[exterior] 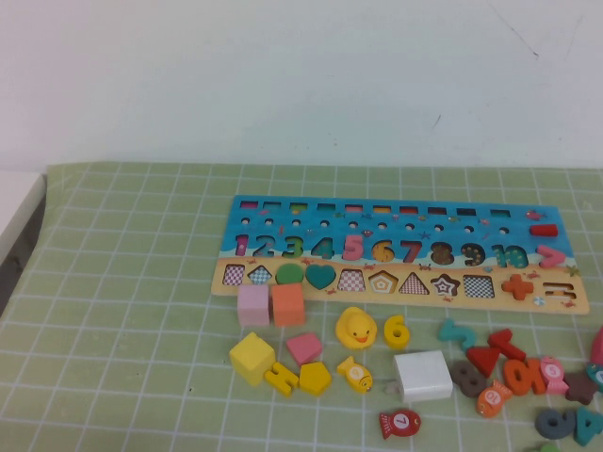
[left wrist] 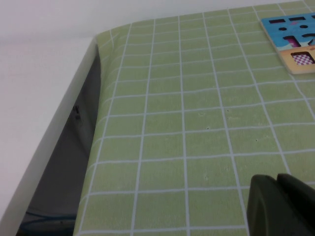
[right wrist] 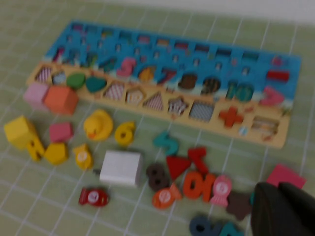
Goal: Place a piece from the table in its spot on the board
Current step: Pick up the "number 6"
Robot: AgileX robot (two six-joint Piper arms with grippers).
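The yellow numeral "6" piece [exterior: 397,331] lies flat on the green grid table [exterior: 122,282], just in front of the board and right of the yellow duck [exterior: 357,328]. It also shows in the right wrist view [right wrist: 125,132]. The long board [exterior: 565,303] lies across the middle, blue on top and tan below; its "6" slot [exterior: 382,250] shows an orange-brown pattern. My right gripper [right wrist: 278,187] hovers shut and empty over the loose pieces, to the right of the 6. My left gripper [left wrist: 275,178] is shut and empty over bare mat, far left of the board corner [left wrist: 295,34]. Neither gripper shows in the high view.
Around the 6 lie a white block [exterior: 422,375], a yellow pentagon [exterior: 315,379], a yellow cube [exterior: 252,357], pink and orange cubes [exterior: 271,304], fish tokens and several numerals at the right [exterior: 518,372]. The table's left edge [left wrist: 93,123] drops off.
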